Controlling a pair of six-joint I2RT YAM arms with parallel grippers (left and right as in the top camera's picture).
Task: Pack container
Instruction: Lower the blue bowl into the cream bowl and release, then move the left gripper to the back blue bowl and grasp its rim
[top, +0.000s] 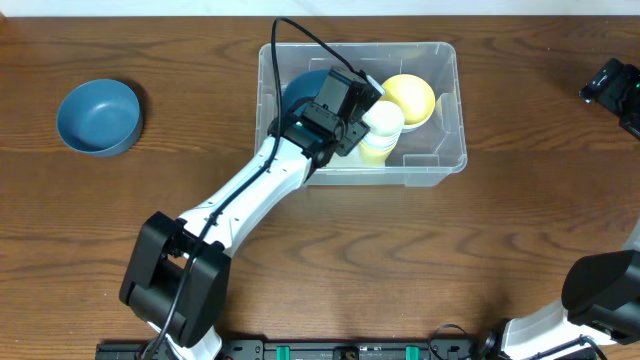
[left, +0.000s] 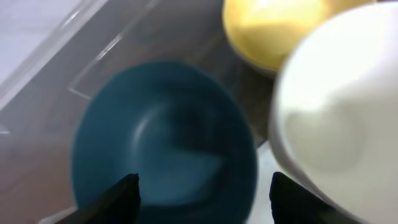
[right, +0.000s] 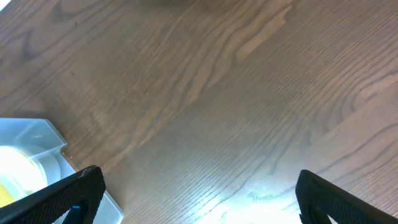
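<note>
The container (top: 445, 150), a clear plastic bin, sits past mid-table toward the far edge, with bowls inside.

From the near edge the left arm (top: 240, 195) slants over the container's near wall. The bin is a see-through rectangle with rounded corners, a raised rim and a moulded step at its near right side, and the wood shows through its floor. Just inside the near wall a white cup (top: 382, 118) sits on a pale yellow piece (top: 375, 152). Farther in lie a dark teal bowl (top: 298, 85) on the left and a yellow bowl (top: 412, 95) on the right. The left gripper (left: 205, 196) hangs over the dark teal bowl with its fingers spread wide. Well apart, toward the left edge, stands a blue bowl (top: 98, 116). Near the far right corner the right gripper (right: 208, 199) is spread wide over bare wood.
</note>
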